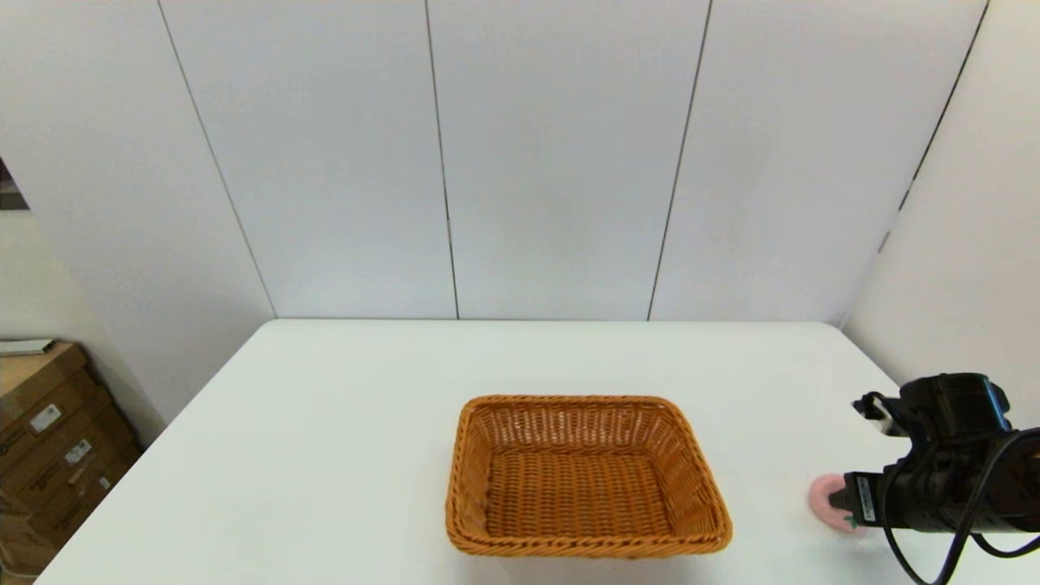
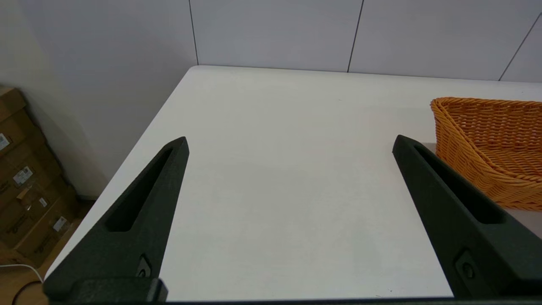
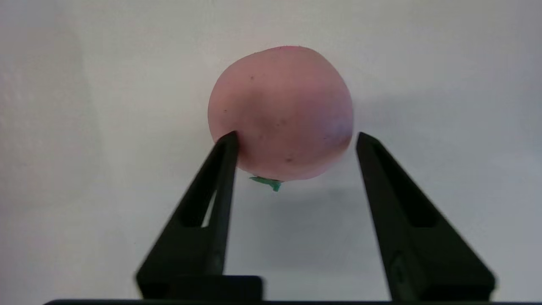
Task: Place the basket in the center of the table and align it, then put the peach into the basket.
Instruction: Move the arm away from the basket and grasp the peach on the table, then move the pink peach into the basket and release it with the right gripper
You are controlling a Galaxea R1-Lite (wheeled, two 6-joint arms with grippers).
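Right hand [image 3: 294, 137] spread around the peach [image 3: 281, 112] on the table [image 1: 325, 422] — basket [image 1: 585, 479] well apart — no legible writing.

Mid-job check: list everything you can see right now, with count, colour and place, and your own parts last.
basket: one, orange-brown wicker, near the middle of the table toward the robot's edge, nothing in it.
peach: one, pink with a small green leaf mark, on the table to the right of the basket, outside it.
table: one, white, in front of the robot.
cardboard boxes: a stack, brown, on the floor off the table's left side.
wall panels: pale grey, behind the table.
right pincer: one, black, open, fingers on either side of the peach, one tip at its surface.
left pincer: one, black, open, over bare table left of the basket, holding nothing.
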